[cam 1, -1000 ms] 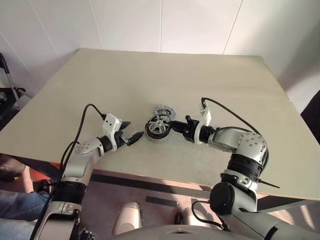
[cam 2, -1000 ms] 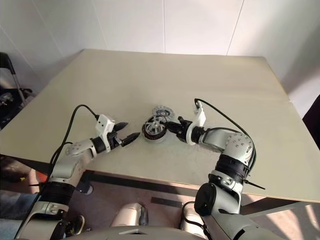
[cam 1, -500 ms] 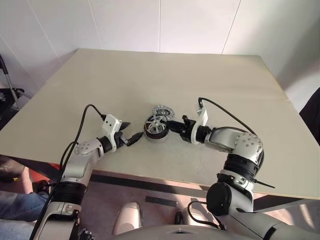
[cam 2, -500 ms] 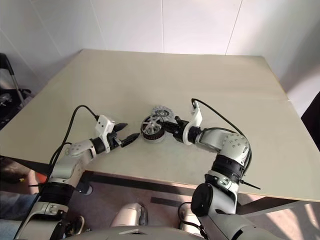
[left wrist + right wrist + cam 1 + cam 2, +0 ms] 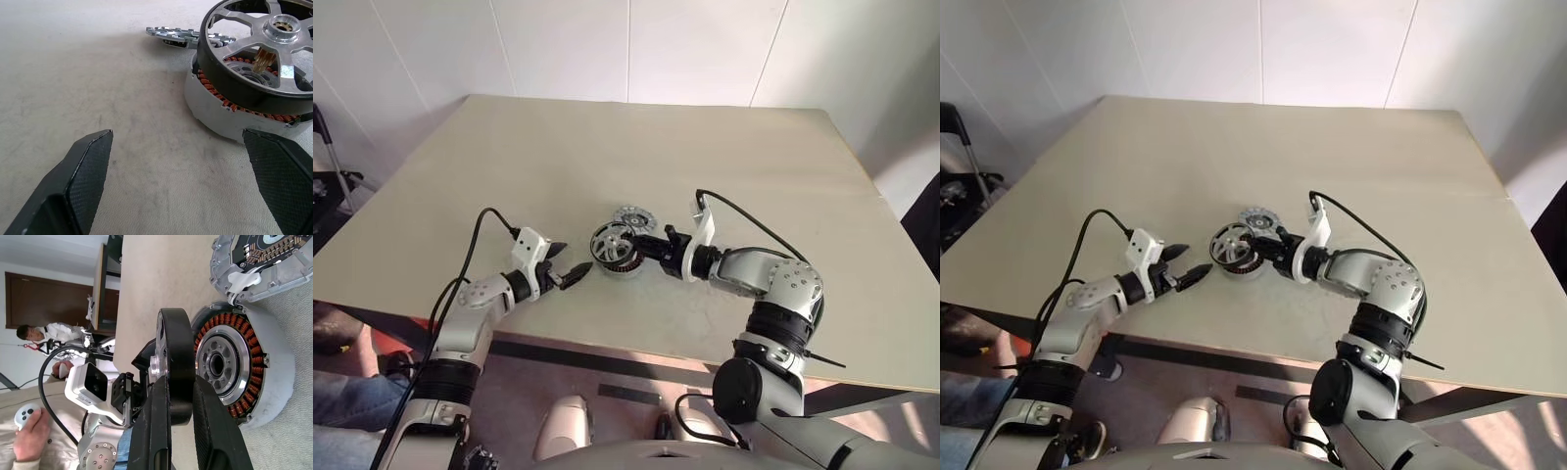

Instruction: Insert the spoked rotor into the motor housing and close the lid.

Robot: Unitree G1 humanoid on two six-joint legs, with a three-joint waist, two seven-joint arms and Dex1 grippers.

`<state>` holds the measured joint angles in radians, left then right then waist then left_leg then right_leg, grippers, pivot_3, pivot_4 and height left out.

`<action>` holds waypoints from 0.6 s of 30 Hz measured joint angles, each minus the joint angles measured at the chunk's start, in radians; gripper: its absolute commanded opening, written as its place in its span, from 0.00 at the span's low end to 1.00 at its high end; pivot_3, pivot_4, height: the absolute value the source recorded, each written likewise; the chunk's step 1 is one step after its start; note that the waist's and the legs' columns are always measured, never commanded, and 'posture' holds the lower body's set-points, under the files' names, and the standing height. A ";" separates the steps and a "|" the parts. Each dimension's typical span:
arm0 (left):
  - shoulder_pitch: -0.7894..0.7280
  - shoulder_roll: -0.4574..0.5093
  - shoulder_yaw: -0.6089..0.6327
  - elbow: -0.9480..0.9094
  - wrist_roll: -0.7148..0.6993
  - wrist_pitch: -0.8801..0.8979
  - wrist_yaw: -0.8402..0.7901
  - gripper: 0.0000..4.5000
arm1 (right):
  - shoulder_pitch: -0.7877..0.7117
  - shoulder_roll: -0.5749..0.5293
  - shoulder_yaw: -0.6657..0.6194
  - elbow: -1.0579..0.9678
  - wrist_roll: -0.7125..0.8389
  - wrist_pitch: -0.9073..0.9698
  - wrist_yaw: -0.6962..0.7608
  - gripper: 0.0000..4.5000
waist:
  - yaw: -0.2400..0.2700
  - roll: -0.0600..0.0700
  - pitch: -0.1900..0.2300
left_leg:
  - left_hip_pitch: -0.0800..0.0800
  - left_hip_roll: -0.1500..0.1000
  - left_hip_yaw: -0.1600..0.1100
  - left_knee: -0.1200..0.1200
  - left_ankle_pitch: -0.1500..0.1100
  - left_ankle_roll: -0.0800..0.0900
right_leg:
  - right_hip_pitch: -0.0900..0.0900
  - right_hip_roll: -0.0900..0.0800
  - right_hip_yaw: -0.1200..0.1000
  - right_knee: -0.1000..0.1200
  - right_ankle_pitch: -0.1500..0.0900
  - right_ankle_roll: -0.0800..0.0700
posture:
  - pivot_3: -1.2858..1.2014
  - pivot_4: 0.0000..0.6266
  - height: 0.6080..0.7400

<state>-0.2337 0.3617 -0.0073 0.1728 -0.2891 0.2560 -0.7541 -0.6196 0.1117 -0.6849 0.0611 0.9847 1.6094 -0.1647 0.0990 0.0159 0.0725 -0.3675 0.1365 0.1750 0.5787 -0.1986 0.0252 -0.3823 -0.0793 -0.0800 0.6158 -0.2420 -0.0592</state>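
Observation:
My right gripper (image 5: 178, 396) is shut on the black rim of the spoked rotor (image 5: 607, 241). The rotor stands on edge, tilted, just above the motor housing (image 5: 621, 262). The housing (image 5: 234, 367) rests on the table with its copper windings and dark centre showing. The ribbed grey lid (image 5: 634, 217) lies flat on the table right behind the housing. My left gripper (image 5: 570, 275) is open and holds nothing; it hovers low over the table to the left of the housing. In the left wrist view the rotor (image 5: 254, 49) hangs over the housing (image 5: 215, 107), beyond the left gripper's right finger.
The beige table (image 5: 636, 147) stretches away behind the parts, and its front edge (image 5: 607, 343) runs close under both arms. In the right wrist view a person's hand (image 5: 29, 431) holds a white controller beyond the table's left side.
The rotor in my right gripper has shifted slightly left and stands more on edge over the housing. My left arm, the housing and the lid have stayed put.

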 measured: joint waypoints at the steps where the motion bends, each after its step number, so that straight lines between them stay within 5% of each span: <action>1: 0.000 0.000 0.000 0.000 0.000 0.000 0.000 1.00 | 0.000 0.000 0.000 0.001 -0.003 0.000 -0.003 0.07 | 0.000 0.000 0.000 | 0.000 0.000 0.000 0.000 0.000 0.000 | 0.000 0.000 0.000 0.000 0.000 0.000 | 0.52 0.00 1.00; 3: 0.000 0.001 0.000 0.000 0.001 0.000 0.000 1.00 | 0.001 0.001 0.000 0.004 -0.011 0.000 -0.004 0.07 | 0.000 0.000 0.000 | 0.000 0.000 0.000 0.000 0.000 0.000 | 0.000 0.000 0.000 0.000 0.000 0.000 | 0.52 0.00 1.00; 10: 0.000 0.001 0.000 0.000 0.004 -0.008 0.000 1.00 | 0.010 -0.003 0.003 -0.002 -0.041 -0.001 0.020 0.56 | 0.000 0.000 0.000 | 0.000 0.000 0.000 0.000 0.000 0.000 | 0.000 0.000 0.000 0.000 0.000 0.000 | 0.52 0.00 1.00; 18: 0.000 0.002 -0.001 0.000 0.006 -0.010 0.000 1.00 | 0.016 -0.057 0.065 -0.119 -0.038 -0.085 0.118 0.56 | 0.002 0.000 0.000 | 0.000 0.000 0.000 0.000 0.000 0.000 | 0.000 0.000 0.000 0.000 0.002 0.003 | 0.52 0.00 1.00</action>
<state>-0.2339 0.3634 -0.0078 0.1731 -0.2829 0.2460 -0.7543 -0.6038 0.0549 -0.6199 -0.0580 0.9464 1.5242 -0.0463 0.1014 0.0156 0.0724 -0.3674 0.1365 0.1749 0.5787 -0.1984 0.0250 -0.3821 -0.0793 -0.0799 0.6162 -0.2400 -0.0557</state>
